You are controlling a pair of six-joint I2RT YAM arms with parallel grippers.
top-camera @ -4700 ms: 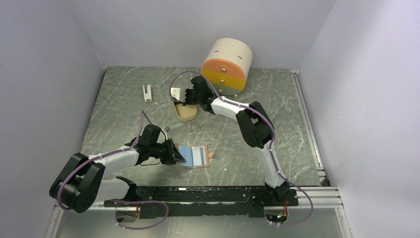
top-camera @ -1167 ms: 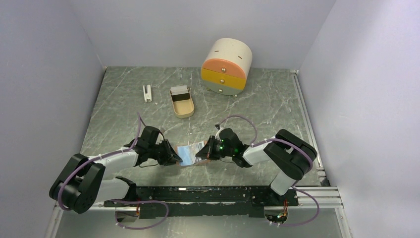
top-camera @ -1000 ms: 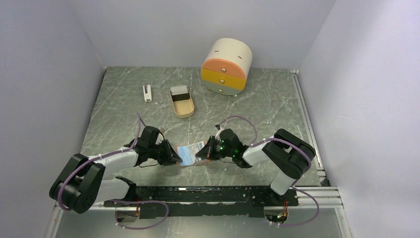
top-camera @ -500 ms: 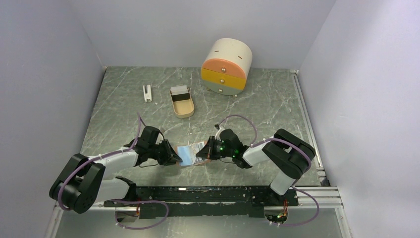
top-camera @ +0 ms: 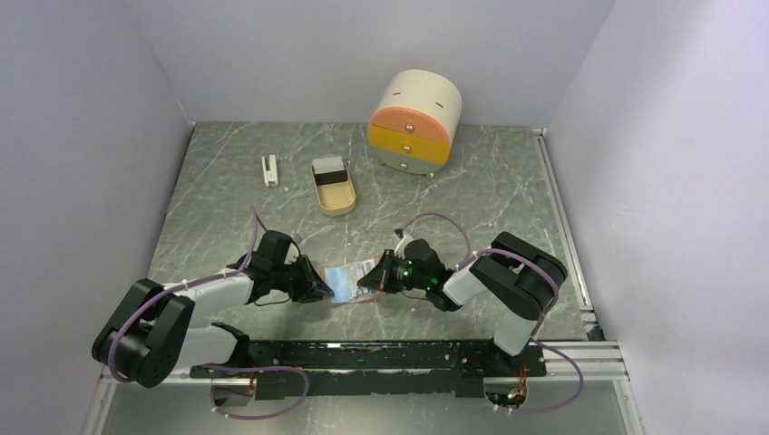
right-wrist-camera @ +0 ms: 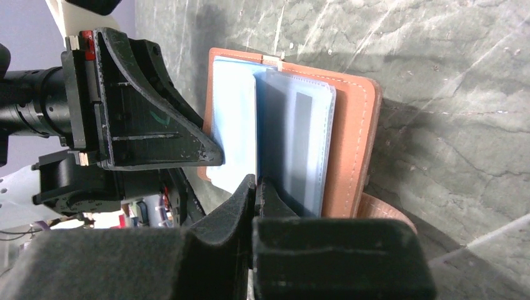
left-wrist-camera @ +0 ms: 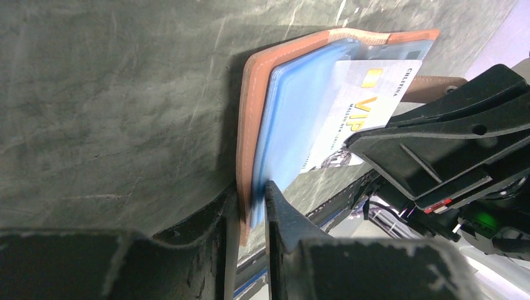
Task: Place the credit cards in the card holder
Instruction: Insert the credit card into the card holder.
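Right gripper [right-wrist-camera: 256,183] pinches credit card [left-wrist-camera: 357,105] lengthwise toward card holder [left-wrist-camera: 251,103] clamped by left gripper [left-wrist-camera: 251,195].

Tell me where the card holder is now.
Top view: the card holder is open at the front of the table, between the left gripper, pinching its left edge, and the right gripper, holding a card.

Gripper [left-wrist-camera: 250,201] pinching card holder [left-wrist-camera: 247,119], VIP card [left-wrist-camera: 362,107]
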